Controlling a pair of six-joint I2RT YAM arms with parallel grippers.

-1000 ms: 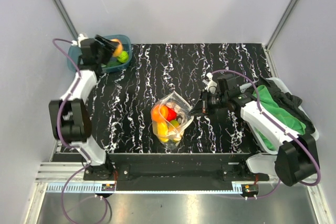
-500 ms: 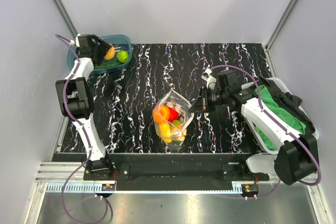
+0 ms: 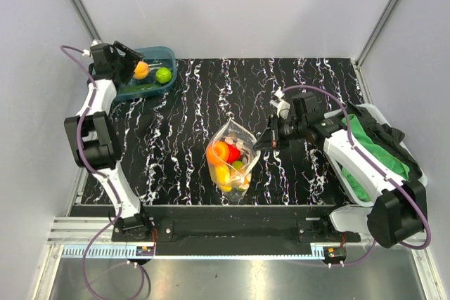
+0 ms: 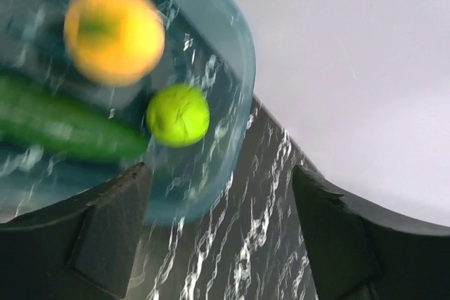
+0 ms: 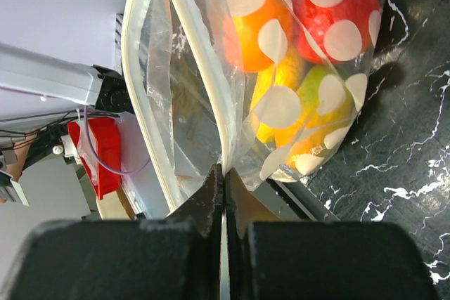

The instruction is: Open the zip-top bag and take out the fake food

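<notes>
The zip-top bag (image 3: 232, 156) stands open mid-table, holding orange, red, yellow and green fake food (image 3: 223, 154). In the right wrist view the bag (image 5: 211, 89) shows pale dots over the fruits (image 5: 295, 40). My right gripper (image 3: 266, 142) is shut on the bag's rim and holds it up, its fingertips (image 5: 225, 173) pinched on the plastic. My left gripper (image 3: 125, 61) is open and empty at the blue tub (image 3: 158, 54) at the far left. An orange fruit (image 4: 112, 29), a lime-green fruit (image 4: 178, 114) and a long green piece (image 4: 56, 124) lie in the tub (image 4: 232, 54).
A white basket (image 3: 380, 114) with a green cloth (image 3: 373, 147) stands at the right edge, under the right arm. The black marbled mat (image 3: 211, 96) covers the table between tub and bag. Grey walls close in the back and sides.
The orange fruit left my left gripper and now lies in the tub. The left gripper has pulled back to the left. The right gripper and bag have barely moved.
</notes>
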